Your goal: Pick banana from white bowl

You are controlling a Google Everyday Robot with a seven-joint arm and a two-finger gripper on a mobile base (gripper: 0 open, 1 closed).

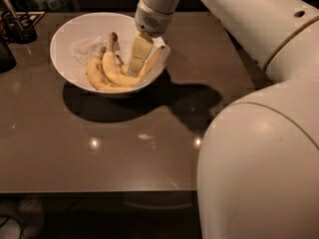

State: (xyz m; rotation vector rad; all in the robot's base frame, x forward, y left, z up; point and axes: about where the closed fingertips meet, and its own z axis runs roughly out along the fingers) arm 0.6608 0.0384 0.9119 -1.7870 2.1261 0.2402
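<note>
A white robot arm (pixel 259 173) fills the near view at 4 o'clock. On the dark bench (pixel 99 148), toward 11 o'clock, sits the white bowl (pixel 65 39). The banana (pixel 119 77) lies inside it. The gripper (pixel 138 72) reaches down at the bowl's 3 o'clock side, by the banana's end. Whether it is grasping or released cannot be told.

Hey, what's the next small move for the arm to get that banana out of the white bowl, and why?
Probably lower the tool slightly onto the banana. The tool hangs inside the white bowl near its right rim, directly over the banana's curved end, and the banana lies on the bowl's lining, not yet lifted.
</note>
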